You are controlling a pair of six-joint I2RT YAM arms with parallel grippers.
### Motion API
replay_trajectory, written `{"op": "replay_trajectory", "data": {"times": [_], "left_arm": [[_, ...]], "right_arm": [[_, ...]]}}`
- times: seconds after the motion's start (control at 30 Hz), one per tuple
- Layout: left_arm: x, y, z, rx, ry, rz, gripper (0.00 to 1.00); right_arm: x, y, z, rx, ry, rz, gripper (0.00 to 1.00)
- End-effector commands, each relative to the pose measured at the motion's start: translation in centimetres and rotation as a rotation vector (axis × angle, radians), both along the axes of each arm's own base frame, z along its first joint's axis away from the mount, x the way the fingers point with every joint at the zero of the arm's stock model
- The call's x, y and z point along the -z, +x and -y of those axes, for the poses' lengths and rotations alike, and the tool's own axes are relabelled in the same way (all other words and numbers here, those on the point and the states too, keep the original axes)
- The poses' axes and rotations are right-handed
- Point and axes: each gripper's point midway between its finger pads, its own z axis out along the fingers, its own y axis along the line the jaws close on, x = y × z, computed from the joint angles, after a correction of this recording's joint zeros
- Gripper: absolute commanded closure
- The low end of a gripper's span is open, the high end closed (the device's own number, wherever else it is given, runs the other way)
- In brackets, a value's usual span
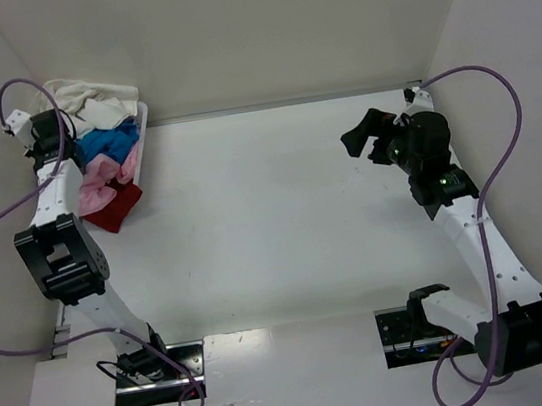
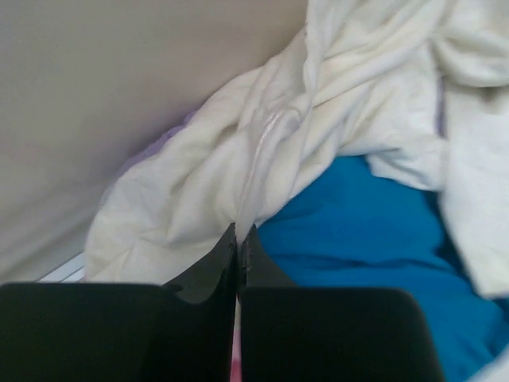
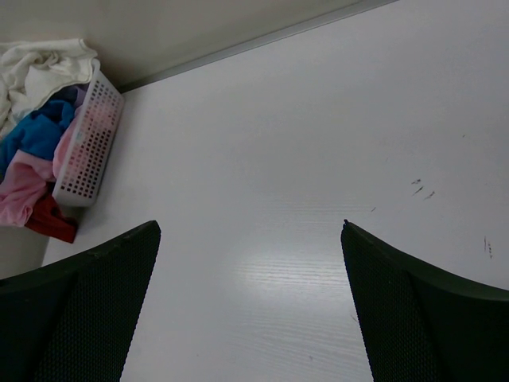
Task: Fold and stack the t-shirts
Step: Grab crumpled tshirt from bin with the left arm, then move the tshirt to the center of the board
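Observation:
The t-shirts lie heaped in a white basket (image 1: pixel 144 130) at the table's far left. A cream-white shirt (image 1: pixel 84 96) is on top, with a bright blue one (image 1: pixel 106 143), a pale pink one (image 1: pixel 101 181) and a red one (image 1: pixel 115 210) below it. In the left wrist view my left gripper (image 2: pixel 239 231) is shut, with a fold of the cream-white shirt (image 2: pixel 238 151) pinched at its tips. The blue shirt (image 2: pixel 366 231) lies just right of the fingers. My right gripper (image 3: pixel 250 227) hangs open over bare table (image 3: pixel 278 159), far from the heap, holding nothing.
The basket (image 3: pixel 89 143) stands against the left wall and close to the back wall (image 1: pixel 256 23). The heap spills over its near end onto the table. The right arm (image 1: pixel 426 156) reaches over the table's right side.

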Motion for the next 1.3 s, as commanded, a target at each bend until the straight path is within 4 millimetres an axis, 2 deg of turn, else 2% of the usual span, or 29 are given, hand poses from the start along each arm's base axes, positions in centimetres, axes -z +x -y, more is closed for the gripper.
{"op": "replay_trajectory", "data": {"times": [0.0, 0.03, 0.07, 0.1, 0.17, 0.2, 0.23, 0.3, 0.33, 0.4, 0.43, 0.5, 0.53, 0.6, 0.63, 0.7, 0.73, 0.77, 0.8, 0.83, 0.87, 0.9, 1.0, 1.07, 1.13, 1.23, 1.27], "left_arm": [[-11.4, -0.4, 2.2, 0.111, 0.086, 0.188, 1.0], [-15.3, -0.6, 3.1, 0.152, 0.095, 0.26, 1.0], [-17.3, -0.5, 4.1, 0.213, 0.097, 0.286, 1.0], [-18.8, -0.4, 6.0, 0.329, 0.081, 0.291, 1.0], [-23.1, -0.7, 8.6, 0.452, 0.091, 0.353, 1.0], [-27.2, -1.9, 10.1, 0.518, 0.117, 0.409, 1.0], [-29.2, -2.3, 12.7, 0.63, 0.106, 0.447, 1.0], [-32.0, -3.4, 16.9, 0.764, 0.103, 0.482, 1.0], [-35.0, -5.0, 19.3, 0.85, 0.136, 0.54, 1.0], [-36.0, -6.7, 23.3, 0.98, 0.116, 0.564, 1.0], [-37.2, -8.2, 25.1, 1.033, 0.084, 0.607, 1.0], [-36.7, -10.4, 30.5, 1.257, -0.012, 0.609, 1.0], [-37.4, -12.5, 32.7, 1.335, -0.03, 0.635, 1.0], [-36.0, -15.3, 38.2, 1.538, -0.096, 0.613, 1.0], [-36.5, -17.6, 39.2, 1.584, -0.095, 0.632, 1.0], [-35.8, -19.8, 40.1, 1.635, -0.116, 0.624, 1.0], [-35.0, -21.4, 40.0, 1.643, -0.125, 0.614, 1.0], [-34.5, -22.2, 39.8, 1.642, -0.13, 0.609, 1.0], [-34.1, -22.8, 39.7, 1.648, -0.101, 0.612, 1.0], [-34.0, -24.5, 39.2, 1.64, -0.071, 0.627, 0.97], [-31.7, -23.8, 39.0, 1.615, -0.093, 0.578, 0.97], [-31.2, -24.1, 38.6, 1.595, -0.09, 0.575, 0.97], [-28.8, -22.6, 38.3, 1.565, -0.089, 0.514, 0.97], [-27.4, -20.8, 37.5, 1.508, -0.057, 0.477, 0.97], [-25.0, -18.2, 36.9, 1.462, -0.035, 0.398, 0.99], [-22.9, -14.8, 35.5, 1.381, 0.021, 0.315, 0.99], [-22.7, -13.7, 34.8, 1.334, 0.051, 0.302, 0.99]], "right_arm": [[-2.3, -0.3, -0.6, -0.019, 0.032, 0.087, 0.0], [-2.9, -0.4, -0.5, -0.019, 0.034, 0.108, 0.0], [-2.5, -0.5, -0.8, -0.027, 0.046, 0.096, 0.0], [-3.1, -0.8, -1.1, -0.047, 0.052, 0.116, 0.0], [-4.1, -1.1, -1.5, -0.073, 0.061, 0.152, 0.0], [-4.5, -1.5, -1.9, -0.099, 0.078, 0.158, 0.0], [-5.4, -1.9, -2.3, -0.119, 0.093, 0.186, 0.0], [-7.0, -2.3, -2.8, -0.146, 0.126, 0.233, 0.0], [-7.4, -2.5, -3.2, -0.169, 0.14, 0.245, 0.0], [-9.0, -3.0, -3.7, -0.198, 0.168, 0.299, 0.0], [-9.9, -3.6, -4.1, -0.222, 0.2, 0.317, 0.0], [-11.2, -4.1, -4.5, -0.249, 0.234, 0.351, 0.0], [-11.5, -4.7, -4.9, -0.27, 0.246, 0.354, 0.0], [-12.2, -5.6, -5.4, -0.298, 0.249, 0.374, 0.0], [-11.8, -6.1, -5.6, -0.305, 0.251, 0.352, 0.0], [-12.1, -7.3, -5.5, -0.304, 0.216, 0.375, 0.0], [-11.5, -7.7, -5.3, -0.292, 0.215, 0.346, 0.0], [-11.4, -8.0, -5.0, -0.28, 0.201, 0.348, 0.0], [-11.4, -8.3, -4.7, -0.266, 0.189, 0.352, 0.0], [-11.9, -9.3, -4.5, -0.267, 0.19, 0.369, 0.0], [-11.7, -9.6, -4.4, -0.266, 0.189, 0.36, 0.0], [-11.5, -9.6, -4.4, -0.265, 0.189, 0.348, 0.0], [-11.3, -10.6, -4.7, -0.286, 0.191, 0.338, 0.0], [-11.2, -10.9, -4.6, -0.286, 0.191, 0.332, 0.0], [-10.1, -10.8, -4.6, -0.284, 0.178, 0.302, 0.0], [-9.7, -10.5, -4.2, -0.263, 0.151, 0.3, 0.0], [-9.5, -10.4, -4.0, -0.252, 0.14, 0.294, 0.0]]}}
